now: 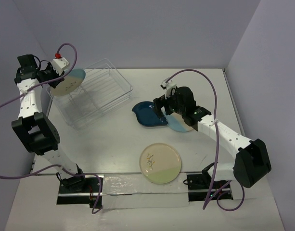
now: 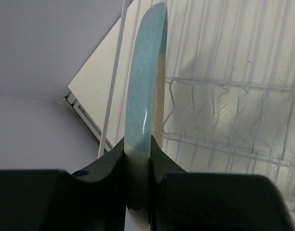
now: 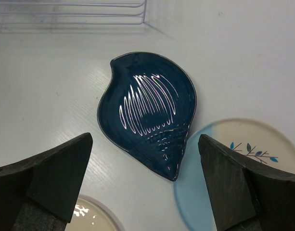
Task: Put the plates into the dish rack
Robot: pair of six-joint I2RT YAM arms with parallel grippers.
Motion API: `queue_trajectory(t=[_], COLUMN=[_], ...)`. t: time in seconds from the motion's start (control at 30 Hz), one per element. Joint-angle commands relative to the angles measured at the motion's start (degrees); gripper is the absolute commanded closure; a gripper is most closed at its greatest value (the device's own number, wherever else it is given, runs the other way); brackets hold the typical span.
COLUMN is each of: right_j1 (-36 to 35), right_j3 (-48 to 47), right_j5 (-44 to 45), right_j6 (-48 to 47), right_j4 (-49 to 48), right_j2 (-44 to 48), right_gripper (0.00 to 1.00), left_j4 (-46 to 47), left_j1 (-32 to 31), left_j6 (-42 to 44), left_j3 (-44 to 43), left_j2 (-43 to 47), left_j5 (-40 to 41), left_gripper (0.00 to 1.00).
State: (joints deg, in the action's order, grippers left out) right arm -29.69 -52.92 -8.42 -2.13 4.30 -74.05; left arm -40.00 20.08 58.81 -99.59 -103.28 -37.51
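My left gripper is shut on the rim of a beige plate with a light-blue section, holding it on edge above the left end of the clear dish rack. My right gripper hangs open above the table, over the tip of the dark-teal leaf-shaped plate. That tip overlaps a second beige and light-blue plate, which the right arm partly hides. A cream plate with a pale-green section lies flat near the front.
The rack's wire ribs and raised rim lie right under the held plate. The arm bases and a clear strip run along the near table edge. Grey walls close in behind and on both sides.
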Motion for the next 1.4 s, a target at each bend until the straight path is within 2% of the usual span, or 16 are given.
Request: queue_trajectory(t=[0.0, 0.33, 0.53, 0.57, 0.7, 0.73, 0.93, 1.07, 1.17, 1.23, 1.37], right_j1=[0.3, 0.3, 0.3, 0.3, 0.3, 0.3, 0.3, 0.3, 0.3, 0.3, 0.3], right_j3=[-2.1, -3.4, -4.2, -4.3, -4.5, -4.5, -4.9, -5.1, -5.1, -5.3, -5.5], right_j5=[-0.2, -1.2, -1.4, -1.5, -1.4, -1.3, -1.5, -1.5, -1.3, -1.2, -1.3], right_j6=[0.7, 0.7, 1.0, 1.1, 1.2, 1.3, 1.3, 1.5, 1.6, 1.8, 1.8], right_j4=[-0.4, 0.2, 0.6, 0.7, 0.7, 0.7, 0.8, 0.8, 0.8, 0.8, 0.8], right_j2=[-0.9, -2.8, -4.3, -4.5, -5.2, -5.3, -6.0, -6.4, -6.6, -6.9, -7.1], right_gripper=[0.02, 0.02, 0.02, 0.02, 0.02, 0.02, 0.02, 0.02, 0.02, 0.02, 0.02], left_j4=[4.3, 8.1, 7.8, 7.9, 9.2, 9.6, 9.2, 8.8, 9.9, 13.3, 17.0], left_j1=[-0.1, -3.2, -3.6, -3.6, -3.8, -3.8, -4.0, -4.5, -4.6, -5.0, -5.1], left_j6=[3.9, 3.2, 1.5, 1.4, -0.3, -0.5, 0.7, 0.1, -0.9, -4.5, -8.8], left_j3=[-4.4, -2.1, -4.4, -4.4, -4.1, -3.9, -3.6, -4.9, -5.1, -4.8, -4.6], left_j2=[0.1, -3.7, -5.9, -6.0, -6.4, -6.5, -7.0, -7.6, -8.0, -8.2, -7.6], left_j5=[-2.6, 3.8, 3.4, 3.4, 4.5, 4.8, 4.2, 4.2, 4.9, 6.8, 8.3], left_gripper=[1.0, 1.0, 0.97, 0.95, 0.7, 0.68, 0.73, 0.69, 0.58, 0.39, 0.25])
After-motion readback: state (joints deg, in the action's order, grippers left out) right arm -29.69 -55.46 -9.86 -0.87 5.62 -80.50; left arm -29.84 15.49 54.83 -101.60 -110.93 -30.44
